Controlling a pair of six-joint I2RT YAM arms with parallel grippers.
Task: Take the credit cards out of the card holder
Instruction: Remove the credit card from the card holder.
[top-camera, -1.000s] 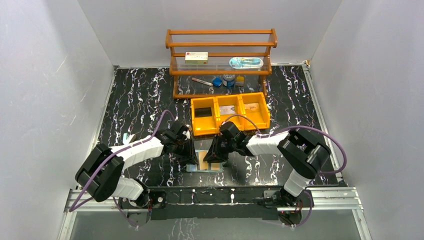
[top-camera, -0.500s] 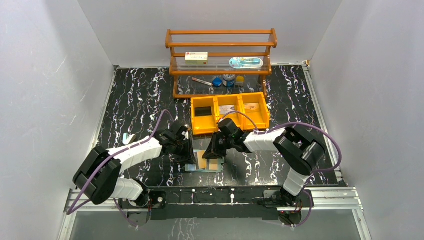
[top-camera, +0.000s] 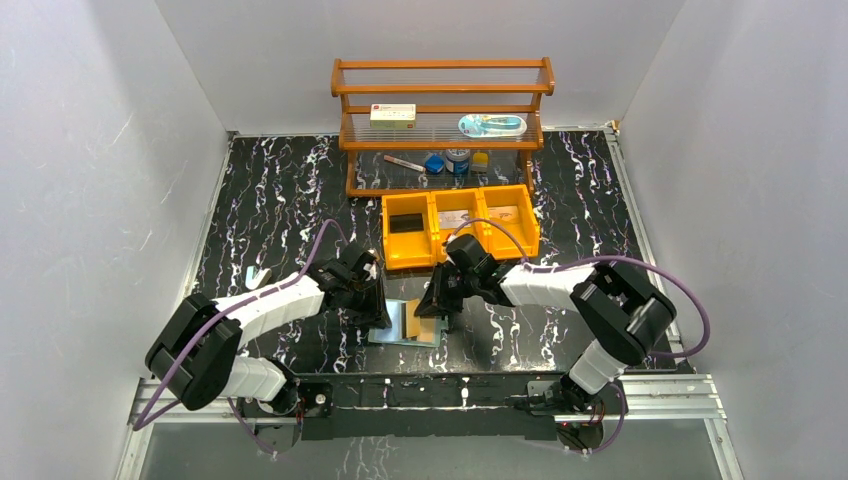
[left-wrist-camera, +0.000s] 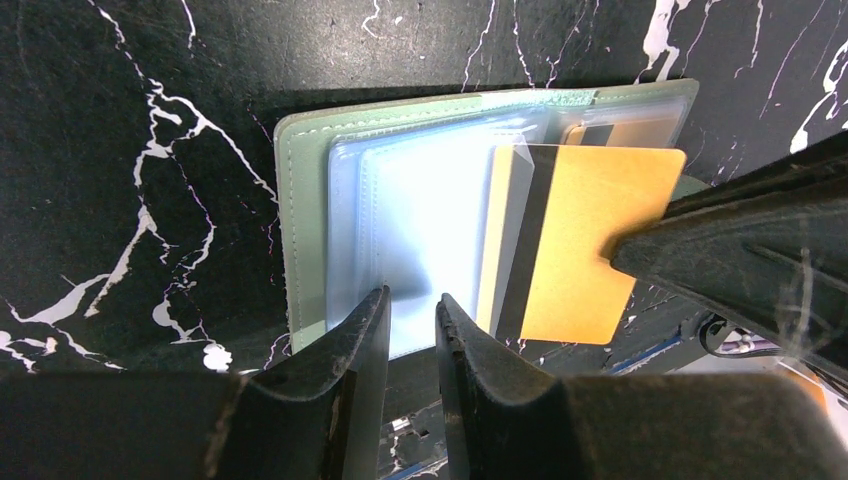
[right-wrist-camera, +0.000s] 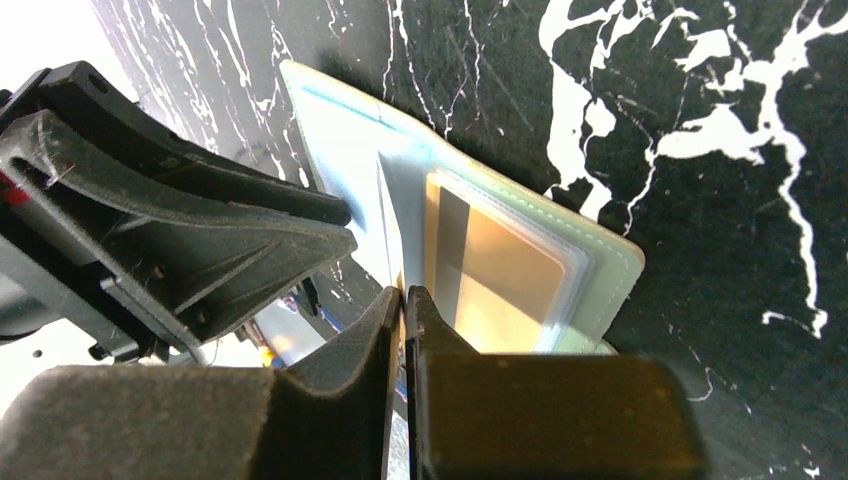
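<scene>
The sage-green card holder (left-wrist-camera: 300, 200) lies open on the black marble table near the front edge, its clear sleeves up. An orange credit card (left-wrist-camera: 580, 250) with a black stripe sticks halfway out of the sleeves to the right. My right gripper (right-wrist-camera: 403, 292) is shut on that card's outer edge, seen edge-on between its fingers. A second orange card (right-wrist-camera: 500, 280) sits inside a sleeve. My left gripper (left-wrist-camera: 408, 302) stands over the holder's near edge, tips on the clear sleeves, with a narrow gap. From above, both grippers (top-camera: 383, 320) (top-camera: 437, 318) meet over the holder (top-camera: 405, 330).
An orange three-compartment bin (top-camera: 460, 225) stands just behind the grippers, with cards in its cells. Further back is a wooden rack (top-camera: 440, 90) with a white box (top-camera: 392, 116) and small items. A small pale object (top-camera: 258, 275) lies at the left.
My right gripper has shut on the orange card and its arm has shifted a little to the right. The left gripper has stayed on the holder.
</scene>
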